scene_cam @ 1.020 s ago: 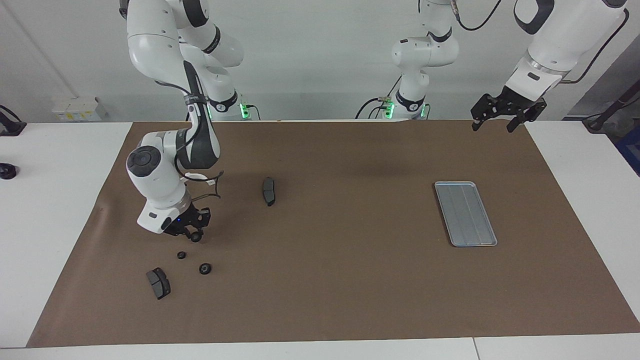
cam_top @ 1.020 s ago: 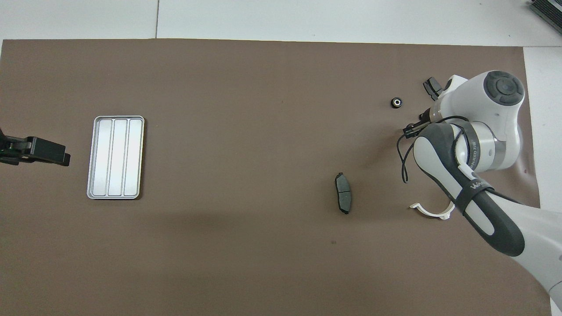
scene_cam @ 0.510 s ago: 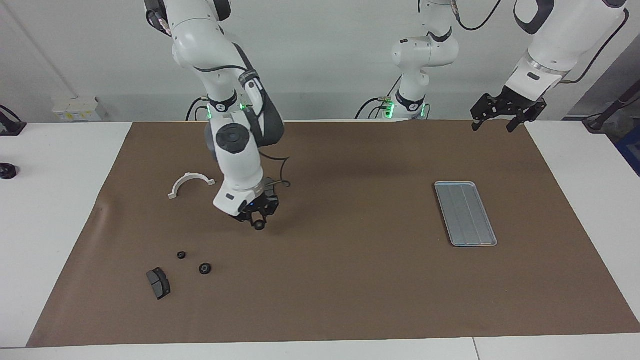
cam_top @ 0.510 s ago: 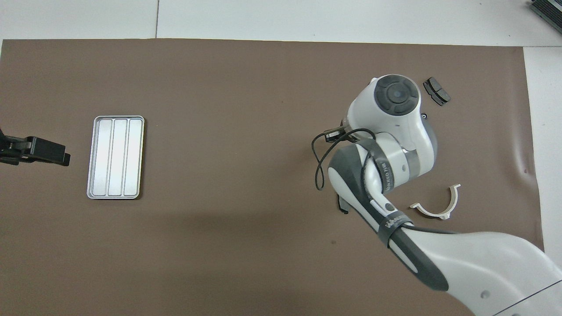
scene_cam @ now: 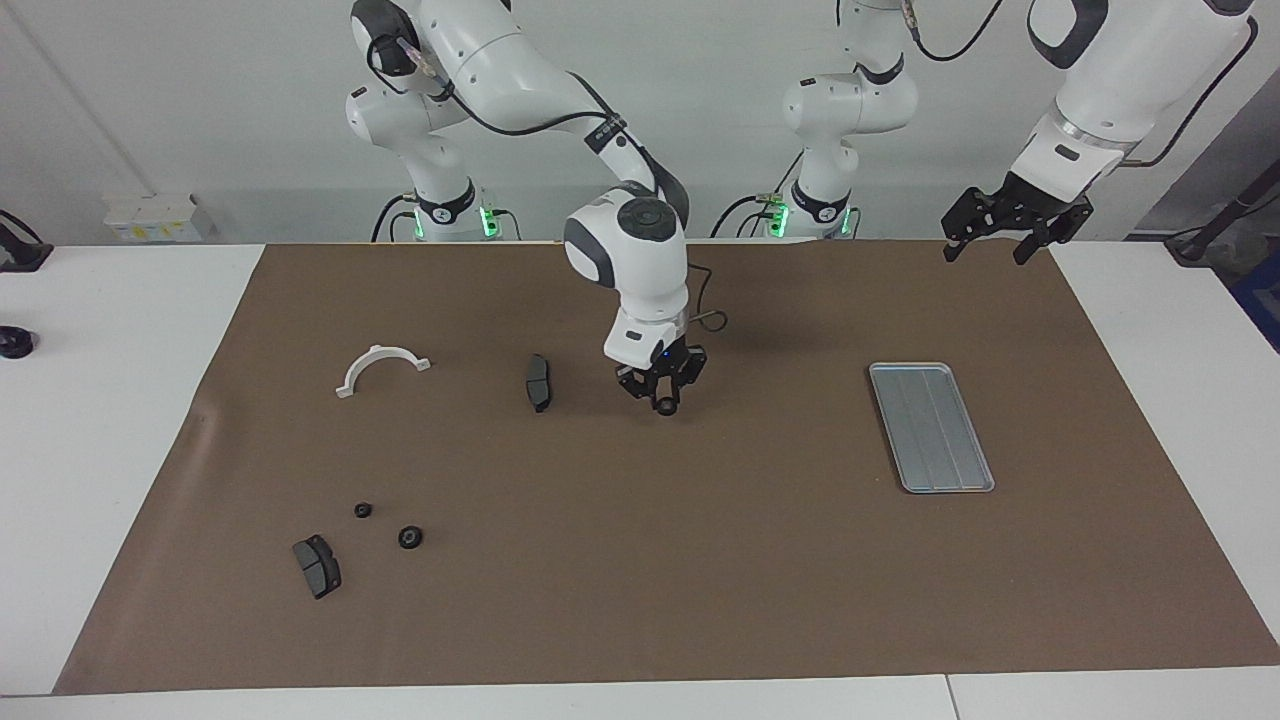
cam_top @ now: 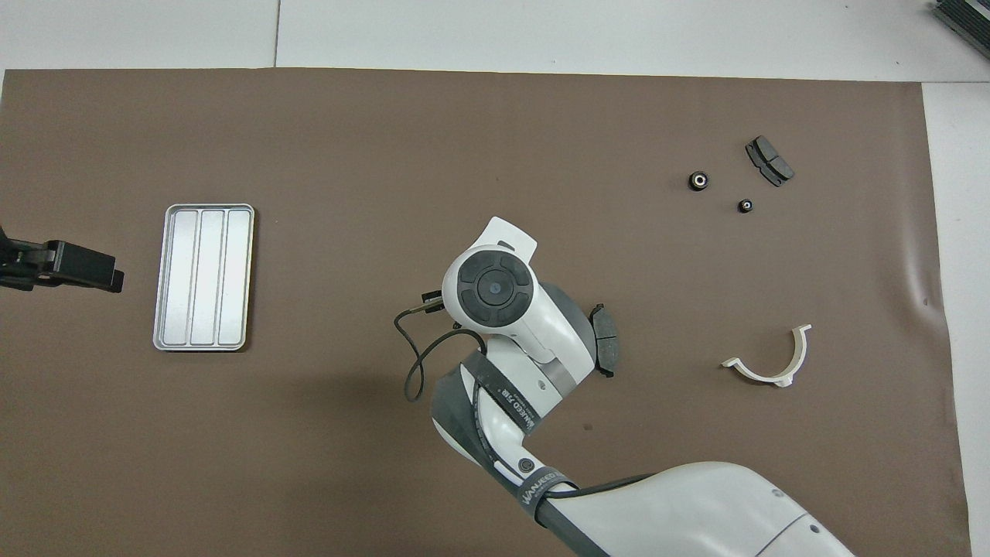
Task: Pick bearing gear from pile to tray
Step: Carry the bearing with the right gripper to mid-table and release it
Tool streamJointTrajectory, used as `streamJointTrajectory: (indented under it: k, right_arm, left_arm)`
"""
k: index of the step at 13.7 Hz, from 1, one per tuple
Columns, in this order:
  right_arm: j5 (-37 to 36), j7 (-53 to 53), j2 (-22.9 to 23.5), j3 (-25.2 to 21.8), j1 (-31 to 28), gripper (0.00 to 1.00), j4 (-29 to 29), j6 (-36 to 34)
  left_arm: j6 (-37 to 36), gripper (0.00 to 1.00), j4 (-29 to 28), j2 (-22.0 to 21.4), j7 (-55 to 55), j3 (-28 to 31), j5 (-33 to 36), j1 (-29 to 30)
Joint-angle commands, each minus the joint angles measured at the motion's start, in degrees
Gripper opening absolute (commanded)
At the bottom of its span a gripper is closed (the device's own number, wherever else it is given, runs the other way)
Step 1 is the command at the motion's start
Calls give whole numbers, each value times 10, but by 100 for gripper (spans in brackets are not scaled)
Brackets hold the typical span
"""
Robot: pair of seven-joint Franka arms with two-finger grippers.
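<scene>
Midair, the right gripper (scene_cam: 666,402) was clenched on a small black gear (scene_cam: 666,405), hanging over the brown mat (scene_cam: 700,560) between the brake pad (scene_cam: 538,382) and the tray (scene_cam: 931,427). Meanwhile the left gripper (scene_cam: 989,245) waited with fingers spread, over the mat's edge near the tray.

Two high, opposed cameras share the table (scene_cam: 120,420).

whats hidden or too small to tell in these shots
- Overhead view: the right gripper and its gear are hidden under the arm's own wrist.
- Overhead view: one brake pad is partly covered by that arm.
- Facing view: the held gear is too small for teeth or bore to show.
</scene>
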Motion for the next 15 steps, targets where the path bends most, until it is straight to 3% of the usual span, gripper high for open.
streamJointTrajectory:
  k: [1, 4, 5, 6, 7, 9, 11, 15]
  right_arm:
    - [-8, 5, 28, -1, 19, 0, 15, 17]
    - [-20, 18, 38, -1, 34, 0, 15, 42]
    - [-21, 17, 38, -1, 35, 18, 15, 39]
    - [-22, 17, 38, -1, 34, 48, 15, 39]
    - [-25, 15, 38, -1, 34, 58, 16, 39]
    - [-26, 14, 42, -1, 27, 68, 32, 29]
    - [-27, 2, 47, -4, 8, 69, 52, -4]
    - [-30, -178, 41, -3, -126, 68, 55, -28]
  left_arm:
    - [0, 100, -17, -16, 4, 0, 5, 3]
    - [1, 100, -17, -16, 3, 0, 5, 3]
    - [0, 100, -17, -16, 4, 0, 5, 3]
    - [0, 100, -17, -16, 3, 0, 5, 3]
    - [0, 100, -17, -16, 4, 0, 5, 3]
    - [0, 100, -17, -16, 4, 0, 5, 3]
    - [0, 100, -17, -16, 4, 0, 5, 3]
    - [0, 100, -17, -16, 4, 0, 5, 3]
